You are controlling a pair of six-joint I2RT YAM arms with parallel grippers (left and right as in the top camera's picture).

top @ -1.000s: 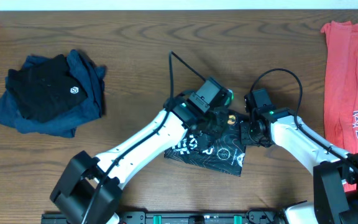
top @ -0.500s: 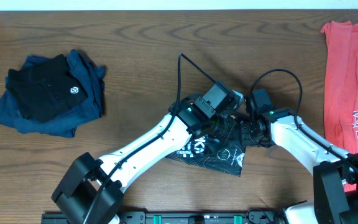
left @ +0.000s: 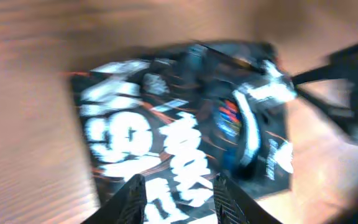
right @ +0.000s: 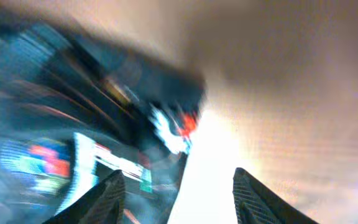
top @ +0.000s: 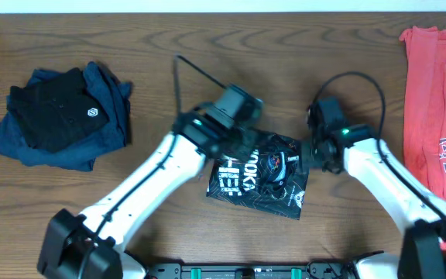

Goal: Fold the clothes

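The black jersey [top: 260,175] lies folded into a small rectangle at the table's middle, white lettering and small coloured logos facing up. It fills the blurred left wrist view [left: 179,118] and the left of the right wrist view [right: 73,112]. My left gripper [top: 231,133] hangs over the jersey's upper left corner, open and empty; its fingertips [left: 135,193] frame the lettering. My right gripper [top: 310,155] is at the jersey's right edge, open and empty, with its left fingertip [right: 107,193] over cloth and the other over bare wood.
A pile of folded dark blue and black clothes, topped by a black polo with a white hexagon logo [top: 60,108], sits at the far left. A coral-red T-shirt [top: 436,108] lies along the right edge. Brown wooden table [top: 169,46] all round.
My left gripper has lifted off the jersey and pulled back to the upper left, uncovering the folded jersey. My right gripper has let go and risen slightly.
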